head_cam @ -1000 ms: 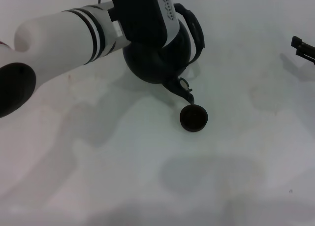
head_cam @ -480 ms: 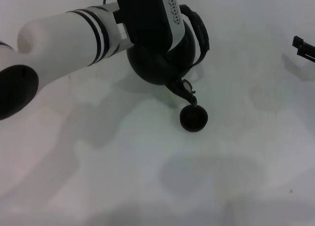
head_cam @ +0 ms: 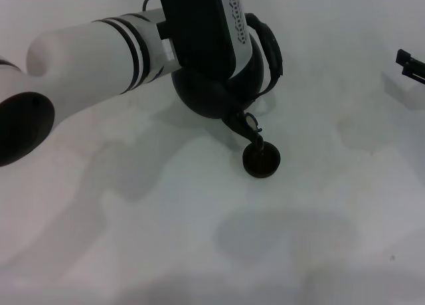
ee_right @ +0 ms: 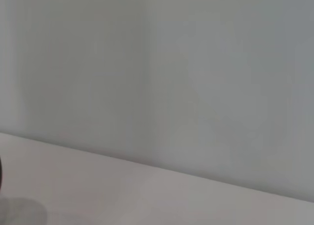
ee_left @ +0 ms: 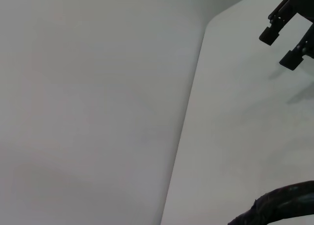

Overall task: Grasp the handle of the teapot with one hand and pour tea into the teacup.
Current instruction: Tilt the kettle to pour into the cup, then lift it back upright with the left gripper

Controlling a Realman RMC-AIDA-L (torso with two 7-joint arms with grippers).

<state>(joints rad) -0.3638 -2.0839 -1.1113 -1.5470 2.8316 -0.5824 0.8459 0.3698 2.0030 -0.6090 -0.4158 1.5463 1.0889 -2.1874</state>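
The black teapot [head_cam: 211, 96] hangs tilted above the white table, its short spout [head_cam: 247, 127] pointing down. The spout tip sits just over the far rim of the small black teacup [head_cam: 261, 160], which stands upright on the table. The thick black handle [head_cam: 271, 52] arches on the teapot's right side; a piece of it shows in the left wrist view [ee_left: 279, 210]. My left gripper is hidden behind its own wrist [head_cam: 199, 26] and holds the teapot by the handle. My right gripper [ee_left: 279, 49] is open and empty, parked at the far right [head_cam: 408, 62].
The white table [head_cam: 199, 238] spreads around the cup. In the left wrist view its far edge [ee_left: 186, 117] runs along a plain wall.
The left arm has shifted the teapot slightly right and tipped it further. The spout tip has stayed just over the cup's rim. The cup and right arm have not moved.
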